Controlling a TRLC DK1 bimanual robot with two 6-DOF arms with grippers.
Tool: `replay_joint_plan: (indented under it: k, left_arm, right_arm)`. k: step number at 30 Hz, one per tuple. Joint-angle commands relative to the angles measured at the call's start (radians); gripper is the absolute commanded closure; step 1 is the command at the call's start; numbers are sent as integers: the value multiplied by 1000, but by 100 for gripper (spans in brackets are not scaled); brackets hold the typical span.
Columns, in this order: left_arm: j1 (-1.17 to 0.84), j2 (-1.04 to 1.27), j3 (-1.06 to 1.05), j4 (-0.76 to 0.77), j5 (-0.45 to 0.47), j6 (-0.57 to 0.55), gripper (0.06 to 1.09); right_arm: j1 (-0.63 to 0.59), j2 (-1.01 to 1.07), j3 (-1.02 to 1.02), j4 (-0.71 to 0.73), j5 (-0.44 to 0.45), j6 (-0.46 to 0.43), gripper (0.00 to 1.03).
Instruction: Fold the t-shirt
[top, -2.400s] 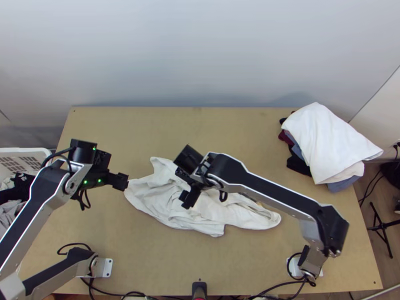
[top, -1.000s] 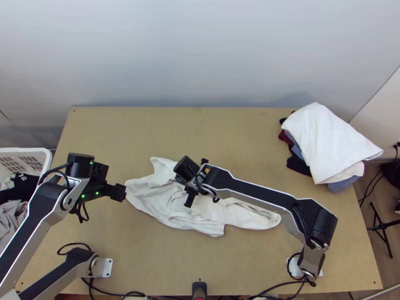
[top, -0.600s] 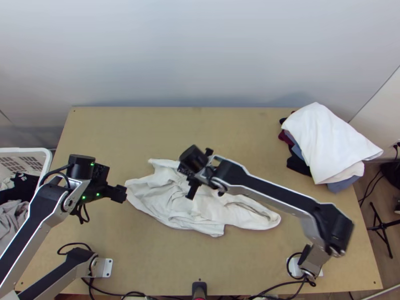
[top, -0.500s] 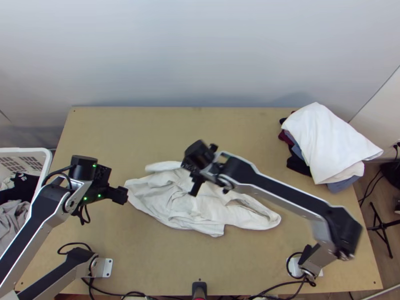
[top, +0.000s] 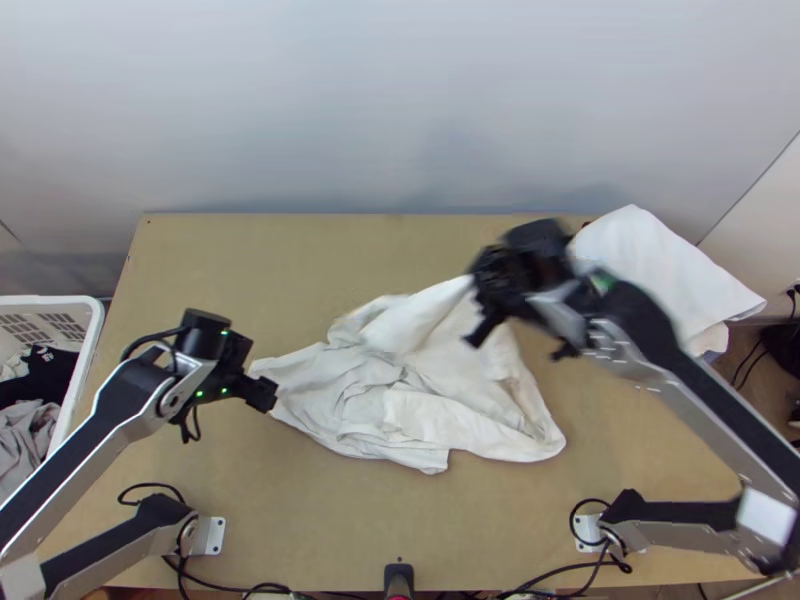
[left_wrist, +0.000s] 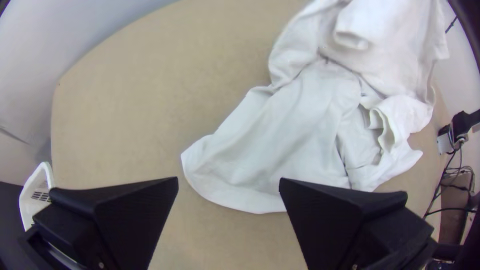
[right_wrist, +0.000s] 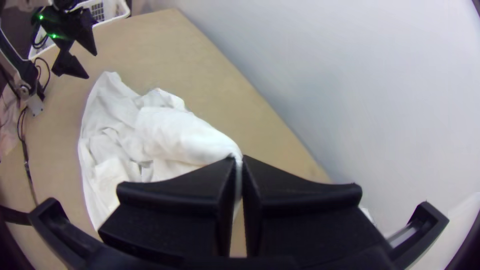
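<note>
Top view: limp white t-shirt (top: 430, 405) bunched on the smooth wooden surface (top: 280, 270), one part raised; pulling could drag everything. Left wrist view: left end effector (left_wrist: 229, 180) wide, empty, anchoring nothing. Right wrist view: right end effector (right_wrist: 239, 159) pinches a thin fold, which might slip.

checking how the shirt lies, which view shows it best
The top view: it takes in nearly all of the shirt, rumpled, one part raised to the right gripper. The left wrist view shows one end close up and crops the far side; the right wrist view shows it between jaws that hide some.
</note>
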Motion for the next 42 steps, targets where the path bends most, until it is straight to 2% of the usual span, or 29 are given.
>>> replay_joint_plan:
  k: [1,6,9,13,16,20,23,26,30,33,36,39,42]
  left_arm:
    - [-93,118,57,29,-44,6,10]
    - [-142,226,145,44,-68,13,10]
    - [-161,290,208,47,-68,16,10]
    - [-173,381,314,53,-68,45,10]
    - [-150,453,429,53,-68,62,10]
    - [-162,540,541,44,-67,68,11]
    - [-231,608,580,44,-67,102,11]
    - [-285,700,654,44,-68,125,11]
    - [-324,878,869,29,-67,144,11]
    - [-356,1048,1127,-71,-65,150,12]
    - [-405,1184,1338,-183,-8,199,25]
    - [-452,1243,1386,-250,28,305,26]
    - [-477,1273,1387,-301,33,354,25]
  right_arm:
    - [-205,-203,-18,-119,-9,-2,100]
    - [-374,-354,-107,-194,-26,-14,100]
    - [-488,-436,-189,-234,-94,-28,100]
    - [-507,-532,-291,-292,-97,-82,100]
    - [-636,-578,-324,-369,-100,-157,100]
    - [-797,-664,-417,-514,-160,-329,100]
    - [-804,-716,-471,-547,-172,-358,100]
    - [-802,-721,-474,-563,-212,-335,100]
    - [-800,-716,-483,-563,-216,-316,100]
    - [-800,-720,-485,-563,-216,-312,100]
    - [-800,-720,-482,-562,-215,-312,100]
    - [-800,-715,-466,-560,-215,-312,100]
    - [-802,-713,-466,-556,-215,-312,100]
